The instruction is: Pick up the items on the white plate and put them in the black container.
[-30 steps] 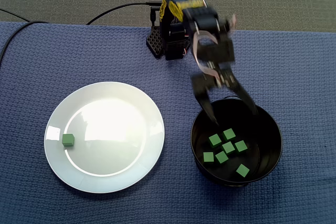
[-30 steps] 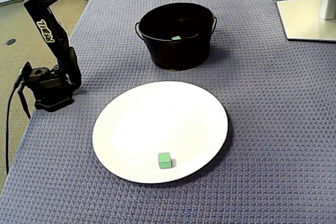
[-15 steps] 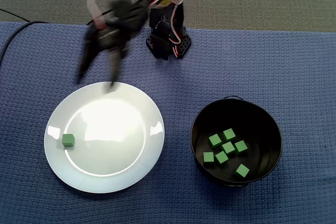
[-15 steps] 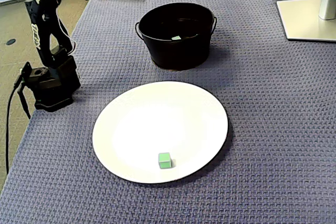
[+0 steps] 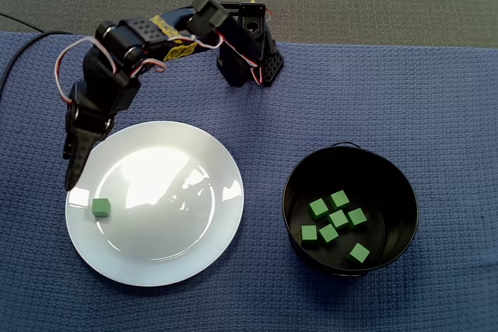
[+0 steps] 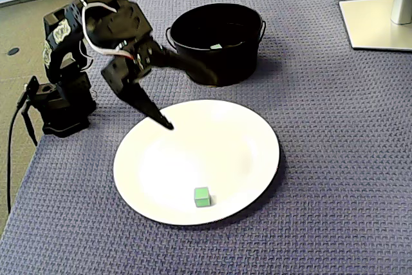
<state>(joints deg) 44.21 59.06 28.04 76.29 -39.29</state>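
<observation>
Gripper (image 6: 192, 104) swung over to plate (image 6: 244, 133) rim; jaws spread wide, empty. Last cube (image 6: 202, 196) sits just inside plate's rim, not yet reached. Risk: aim off, finger knocks cube off plate.

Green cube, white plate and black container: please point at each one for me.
green cube (image 5: 100, 207): in a fixed view, on its top face
white plate (image 5: 163, 192): in a fixed view, on its bare centre
black container (image 6: 238, 62): in a fixed view, on its outer wall
</observation>
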